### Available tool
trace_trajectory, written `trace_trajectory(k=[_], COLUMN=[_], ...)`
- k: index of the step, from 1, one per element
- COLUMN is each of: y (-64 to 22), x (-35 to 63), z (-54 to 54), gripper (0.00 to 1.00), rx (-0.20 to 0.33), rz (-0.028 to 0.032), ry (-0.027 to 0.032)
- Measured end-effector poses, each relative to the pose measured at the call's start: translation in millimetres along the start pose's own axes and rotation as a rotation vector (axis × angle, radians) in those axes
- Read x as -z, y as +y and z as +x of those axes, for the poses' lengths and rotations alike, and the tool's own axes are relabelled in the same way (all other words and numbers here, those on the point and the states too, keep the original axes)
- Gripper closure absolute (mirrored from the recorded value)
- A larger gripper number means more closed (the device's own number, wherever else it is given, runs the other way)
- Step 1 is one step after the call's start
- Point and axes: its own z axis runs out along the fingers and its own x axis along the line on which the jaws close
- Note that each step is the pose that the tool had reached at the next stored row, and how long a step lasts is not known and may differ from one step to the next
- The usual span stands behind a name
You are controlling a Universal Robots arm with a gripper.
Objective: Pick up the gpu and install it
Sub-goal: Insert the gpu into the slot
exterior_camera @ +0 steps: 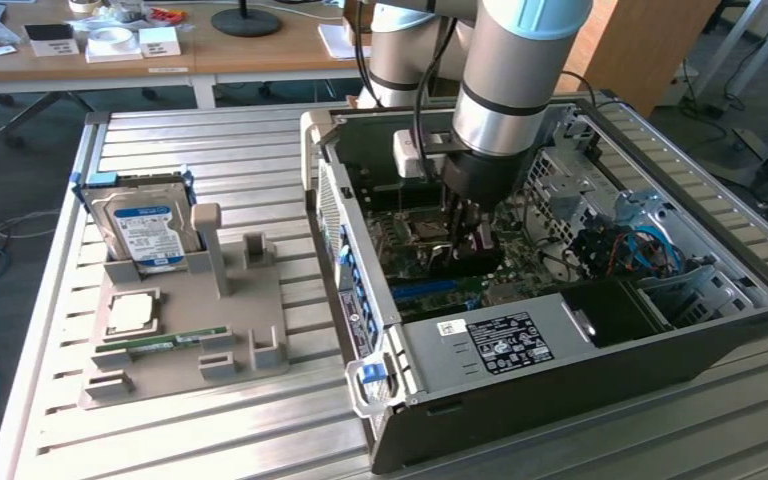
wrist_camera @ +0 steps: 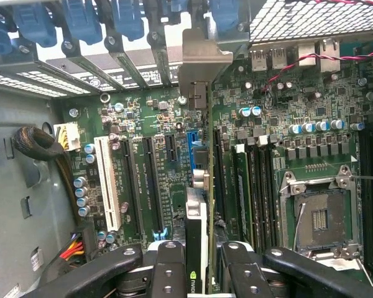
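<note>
The open computer case (exterior_camera: 704, 340) lies on its side with the green motherboard (wrist_camera: 137, 118) facing up. My gripper (exterior_camera: 468, 228) reaches down into the case and is shut on the gpu (exterior_camera: 472, 258), a thin dark card held upright. In the wrist view the gpu (wrist_camera: 196, 230) appears edge-on between my fingers (wrist_camera: 169, 268), with the gripper (wrist_camera: 202, 264) clamped around it. Its metal bracket (wrist_camera: 199, 62) points toward the rear slot openings. The card's lower edge runs along the blue slot (wrist_camera: 195, 149); whether it is seated I cannot tell.
A white slot (wrist_camera: 108, 180) and black slots flank the blue one, and the CPU socket (wrist_camera: 317, 217) lies beside them. Outside the case, a grey fixture (exterior_camera: 261, 300) holds a hard drive (exterior_camera: 144, 230), a processor (exterior_camera: 131, 312) and a green memory stick (exterior_camera: 157, 345). Cables (exterior_camera: 638, 250) crowd the drive bay.
</note>
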Motion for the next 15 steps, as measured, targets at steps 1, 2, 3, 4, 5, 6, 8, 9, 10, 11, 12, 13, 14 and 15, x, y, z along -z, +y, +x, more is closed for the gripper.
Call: trace_trajectory(k=[1, 2, 3, 4, 5, 6, 8, 9, 10, 11, 12, 13, 14, 15], y=[0.0, 0.0, 0.0, 0.0, 0.0, 0.0, 0.0, 0.0, 0.0, 0.0, 0.0, 0.0, 0.0, 0.0], x=[0.0, 0.0, 0.0, 0.0, 0.0, 0.0, 0.0, 0.0, 0.0, 0.0, 0.0, 0.0, 0.0, 0.0], z=[0.0, 0.0, 0.0, 0.0, 0.0, 0.0, 0.0, 0.0, 0.0, 0.0, 0.0, 0.0, 0.0, 0.0], gripper=[0.73, 0.73, 0.73, 0.73, 0.73, 0.73, 0.73, 0.73, 0.73, 0.73, 0.73, 0.73, 0.73, 0.73], rx=[0.000, 0.000, 0.000, 0.000, 0.000, 0.002, 0.015, 0.022, 0.024, 0.024, 0.024, 0.024, 0.024, 0.024], rz=[0.0000, 0.0000, 0.0000, 0.0000, 0.0000, -0.0001, -0.0004, -0.0005, -0.0006, -0.0006, -0.0007, -0.0006, -0.0006, -0.0006], ry=[0.0000, 0.0001, 0.0000, 0.0000, 0.0000, 0.0000, -0.0003, -0.0005, -0.0006, -0.0006, -0.0005, -0.0005, -0.0005, -0.0005])
